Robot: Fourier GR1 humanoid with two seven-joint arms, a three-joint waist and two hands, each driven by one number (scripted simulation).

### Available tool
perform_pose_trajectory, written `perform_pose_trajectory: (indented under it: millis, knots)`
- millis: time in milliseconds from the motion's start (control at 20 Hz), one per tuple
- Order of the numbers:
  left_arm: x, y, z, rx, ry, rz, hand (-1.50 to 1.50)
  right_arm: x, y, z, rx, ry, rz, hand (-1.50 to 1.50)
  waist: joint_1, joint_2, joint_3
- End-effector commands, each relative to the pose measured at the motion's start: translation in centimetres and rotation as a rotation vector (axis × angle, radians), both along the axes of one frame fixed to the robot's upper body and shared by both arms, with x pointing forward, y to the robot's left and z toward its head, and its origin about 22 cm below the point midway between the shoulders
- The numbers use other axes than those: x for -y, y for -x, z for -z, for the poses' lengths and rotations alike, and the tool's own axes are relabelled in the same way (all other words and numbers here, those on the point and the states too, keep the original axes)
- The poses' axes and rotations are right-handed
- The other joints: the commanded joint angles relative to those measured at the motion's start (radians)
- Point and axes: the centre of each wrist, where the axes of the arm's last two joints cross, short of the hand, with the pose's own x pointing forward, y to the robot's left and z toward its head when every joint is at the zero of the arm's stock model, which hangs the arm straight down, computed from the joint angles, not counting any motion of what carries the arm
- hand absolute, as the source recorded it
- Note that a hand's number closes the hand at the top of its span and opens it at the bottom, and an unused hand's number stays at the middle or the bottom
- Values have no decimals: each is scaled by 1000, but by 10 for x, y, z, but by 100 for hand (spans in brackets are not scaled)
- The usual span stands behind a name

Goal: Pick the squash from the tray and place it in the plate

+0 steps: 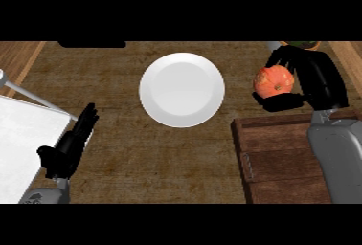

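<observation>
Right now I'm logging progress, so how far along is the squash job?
Done: the squash is off the wooden tray, which shows nothing on its visible part. In hand: the right hand curls round the orange squash, holding it beyond the tray's far edge, to the right of the plate. Left: carry it over the white plate, which holds nothing yet, and set it down. The left hand rests open at lower left.
</observation>
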Motion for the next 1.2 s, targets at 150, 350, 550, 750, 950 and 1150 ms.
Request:
perform_pose_trajectory:
  millis: [150,350,550,750,950,1150]
  knots:
    - [-16,-4,-8,8,-18,-42,0,-71,-30,1,-73,-12,-76,150,8,0,2]
    - [-7,-7,-8,29,-14,-29,0,-107,-52,15,-108,-10,-129,150,12,3,2]
    - [-7,-7,-8,16,-19,-17,0,-126,-70,35,-116,-26,-134,150,16,5,2]
    - [-6,-2,-17,15,-27,-10,0,-157,-69,54,-127,-32,-101,150,34,6,3]
    - [12,-16,-12,23,-22,16,0,-152,-76,54,-126,-253,4,150,52,15,3]
    - [2,-7,-13,17,-17,35,0,-161,-82,71,-165,-203,100,-150,78,17,3]
